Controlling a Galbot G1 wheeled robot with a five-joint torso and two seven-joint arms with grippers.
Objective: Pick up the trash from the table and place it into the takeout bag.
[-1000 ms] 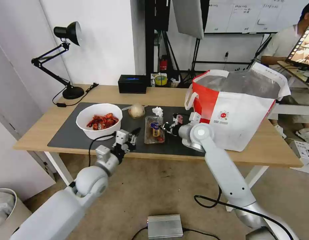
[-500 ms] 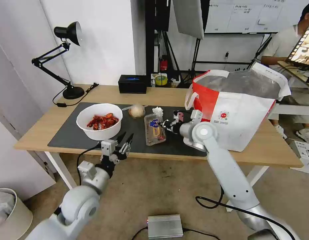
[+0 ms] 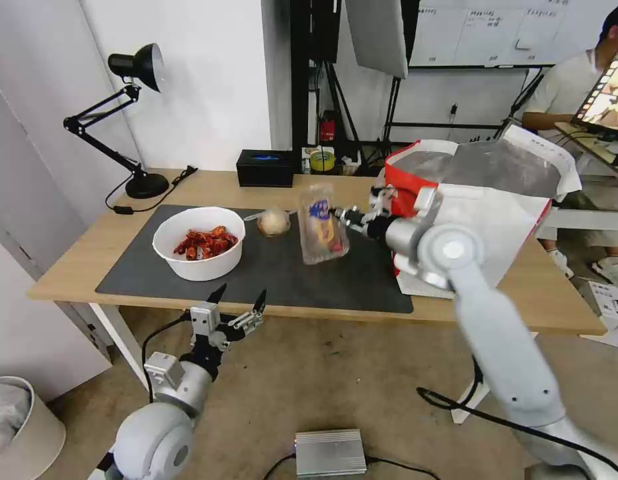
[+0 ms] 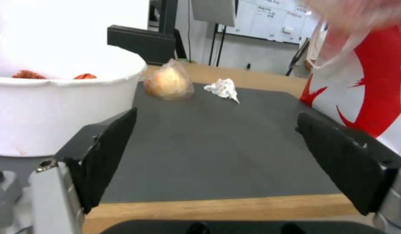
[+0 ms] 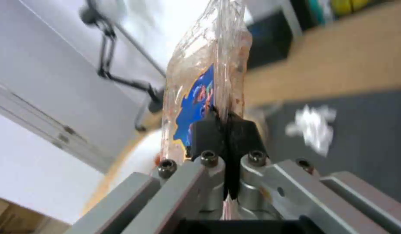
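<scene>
The right tool (image 3: pixel 342 215) is clamped on the clear clamshell tray (image 3: pixel 321 223), held upright above the dark mat (image 3: pixel 289 280), hiding the crumpled tissue (image 4: pixel 224 89); the takeout bag (image 3: pixel 495 193) stands beside it; the left tool (image 3: pixel 237 308), fingers apart, hovers before the surface's (image 3: pixel 522 300) front edge, above its level.

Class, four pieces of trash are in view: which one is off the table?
The clear clamshell tray, pinched in the right gripper; the bowl, wrapped lump and tissue lie on the mat.

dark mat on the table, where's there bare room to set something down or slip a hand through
Freest: the mat's near strip, from in front of the white bowl across to the takeout bag. Crowded: the far edge, with the wrapped lump and tissue, and mid-mat, where the right gripper holds the clamshell tray aloft.
</scene>
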